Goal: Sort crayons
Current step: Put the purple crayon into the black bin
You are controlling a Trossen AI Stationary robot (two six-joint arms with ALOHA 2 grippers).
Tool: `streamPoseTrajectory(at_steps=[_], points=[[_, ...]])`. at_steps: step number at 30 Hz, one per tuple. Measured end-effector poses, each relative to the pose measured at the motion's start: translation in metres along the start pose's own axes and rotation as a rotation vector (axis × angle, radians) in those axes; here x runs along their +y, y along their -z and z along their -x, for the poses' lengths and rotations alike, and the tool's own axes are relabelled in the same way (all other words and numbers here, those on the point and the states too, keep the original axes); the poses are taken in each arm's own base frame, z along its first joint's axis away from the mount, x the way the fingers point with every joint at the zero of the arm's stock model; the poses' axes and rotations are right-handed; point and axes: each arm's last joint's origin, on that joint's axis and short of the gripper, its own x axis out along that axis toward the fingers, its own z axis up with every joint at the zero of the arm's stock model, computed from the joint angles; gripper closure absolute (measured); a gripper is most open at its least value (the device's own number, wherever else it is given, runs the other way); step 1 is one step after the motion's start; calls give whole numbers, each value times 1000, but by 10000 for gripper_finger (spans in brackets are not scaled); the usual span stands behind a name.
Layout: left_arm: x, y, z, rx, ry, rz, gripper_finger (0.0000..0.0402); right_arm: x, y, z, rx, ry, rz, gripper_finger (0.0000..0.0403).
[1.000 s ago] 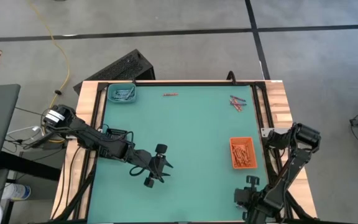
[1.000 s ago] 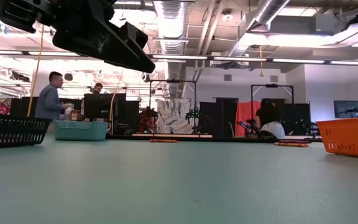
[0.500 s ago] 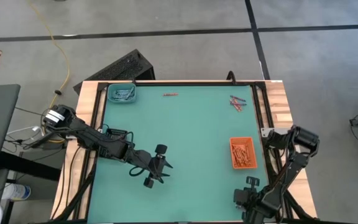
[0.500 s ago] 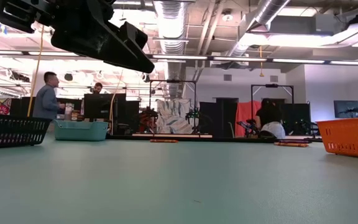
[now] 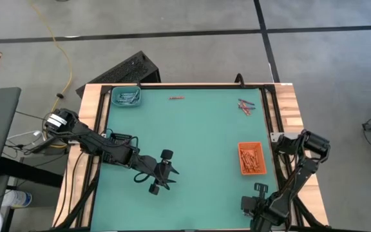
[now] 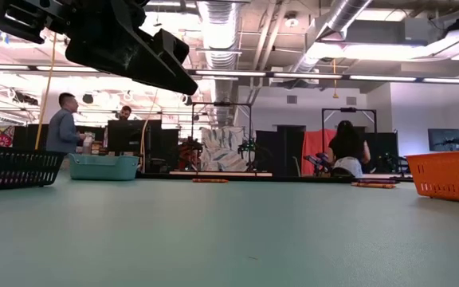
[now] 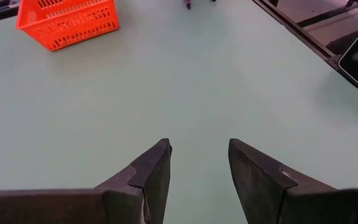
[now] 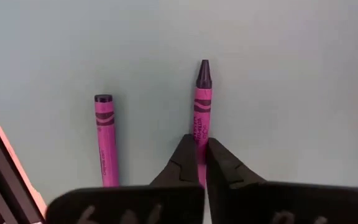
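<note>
**Right gripper pinches a purple crayon at the near edge; left arm waits over the mat**

The right gripper (image 8: pixel 201 163) sits low at the near right corner of the teal-green table mat (image 5: pixel 198 142), its two dark fingers pressed together on the lower end of a purple wax crayon (image 8: pixel 201 106) with a dark pointed tip. A second purple crayon (image 8: pixel 106 140) lies just beside it, roughly parallel and apart from the fingers.

The left gripper (image 7: pixel 197 171) hangs above bare mat near the table's middle front, its fingers spread and holding nothing.

The small orange mesh tray (image 5: pixel 251 158) on the right side holds a heap of orange-red crayons (image 5: pixel 253 161). The small teal tray (image 5: pixel 127 97) at the far left corner holds pale sticks. A lone orange-red crayon (image 5: pixel 176 98) lies near the far edge, and a loose cluster of mixed crayons (image 5: pixel 246 106) lies at the far right corner.
</note>
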Motion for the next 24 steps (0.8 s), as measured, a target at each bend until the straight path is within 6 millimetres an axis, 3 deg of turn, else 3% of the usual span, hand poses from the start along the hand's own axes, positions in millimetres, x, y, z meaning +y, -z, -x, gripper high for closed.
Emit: streamPoseTrajectory(at_steps=[8, 15, 24], points=[[0, -1, 0, -7, -3, 0, 251, 1, -1, 4, 4, 19, 2, 400], [1, -5, 0, -53, -25, -8, 251, 3, -10, 21, -22, 89, 31, 402], [2, -14, 1, -144, -38, -48, 251, 4, -33, 49, -180, 156, 86, 402]])
